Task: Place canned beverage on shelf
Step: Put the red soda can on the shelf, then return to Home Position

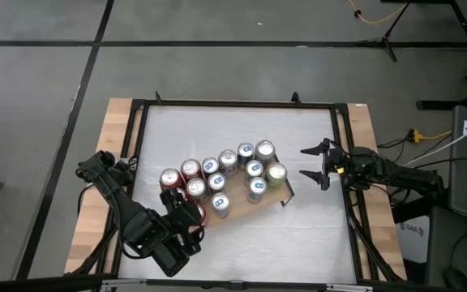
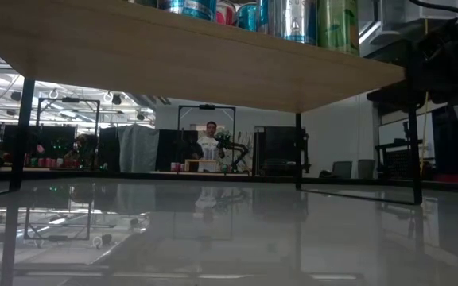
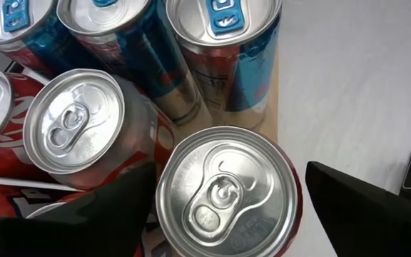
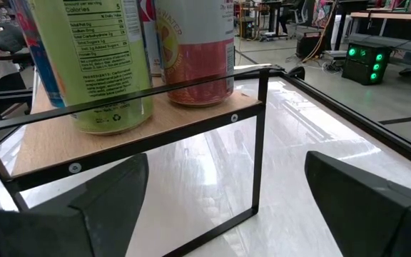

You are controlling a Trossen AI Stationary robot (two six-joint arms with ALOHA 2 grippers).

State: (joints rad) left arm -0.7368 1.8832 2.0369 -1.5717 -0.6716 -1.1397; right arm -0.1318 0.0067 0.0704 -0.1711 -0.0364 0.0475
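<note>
The left gripper sits at about seven o'clock on the table, its fingers spread on either side of a red can without pressing it; that can stands on the near-left edge of the shelf. Behind it, toward the middle of the table, the other cans crowd the board in a slanted cluster. Over at three o'clock the right gripper waits with jaws wide and empty, facing the shelf's end where a green can stands.

Shiny metal cans, wooden shelf
</note>
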